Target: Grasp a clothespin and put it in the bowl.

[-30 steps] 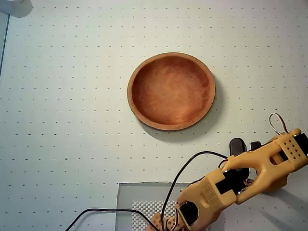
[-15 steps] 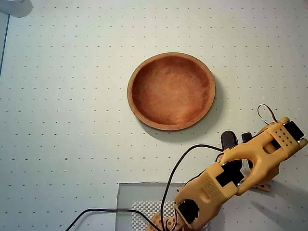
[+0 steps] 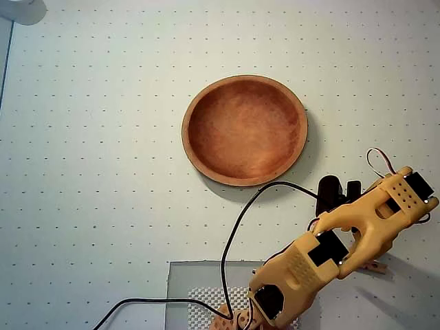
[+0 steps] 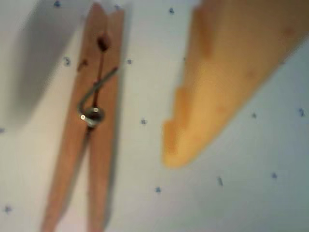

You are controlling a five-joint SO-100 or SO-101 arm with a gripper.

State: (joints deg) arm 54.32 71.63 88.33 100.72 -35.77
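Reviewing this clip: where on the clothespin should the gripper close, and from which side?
Probably across the middle, at the spring, coming straight down. The clothespin lies flat on the table, long and slim, so fingers should straddle its narrow width, one per long side.

In the overhead view, the yellow plastic arm covers all but a small end of the slim tan wooden clothespin (image 3: 375,267), and the gripper's fingertips are hidden beneath it. In the wrist view, the clothespin (image 4: 89,130), left of the blurred yellow finger (image 4: 217,82), is cut off at the bottom edge; the other finger lies out of frame.
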